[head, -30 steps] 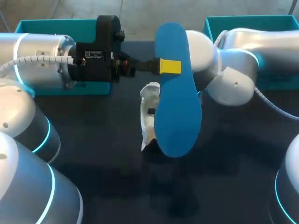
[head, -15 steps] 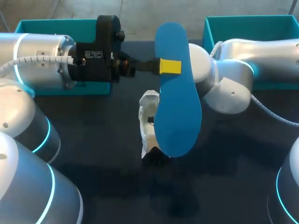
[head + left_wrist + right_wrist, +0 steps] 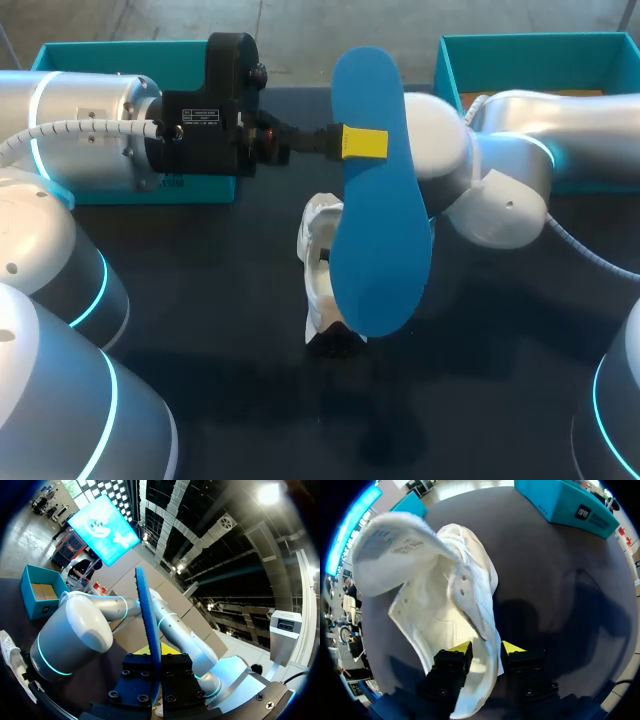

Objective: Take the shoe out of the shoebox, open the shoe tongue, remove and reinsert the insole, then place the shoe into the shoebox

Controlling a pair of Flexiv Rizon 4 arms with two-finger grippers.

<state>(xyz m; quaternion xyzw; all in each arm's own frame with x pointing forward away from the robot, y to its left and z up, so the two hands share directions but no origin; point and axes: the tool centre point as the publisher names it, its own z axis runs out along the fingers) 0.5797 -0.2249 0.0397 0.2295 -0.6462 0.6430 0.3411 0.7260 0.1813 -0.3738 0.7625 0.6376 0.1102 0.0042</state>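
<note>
Insole in left gripper, shoe label illegible

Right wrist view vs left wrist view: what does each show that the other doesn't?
Only right wrist: the inside of the white shoe, its tongue folded back, and the right gripper shut on the shoe's rim.
Only left wrist: the flat blue foam insole seen edge-on, clamped in the left gripper, plus the silver right arm.
Both: the shoe (only a sliver in the left wrist view), the dark table and a teal box, perhaps not the same one.
</note>
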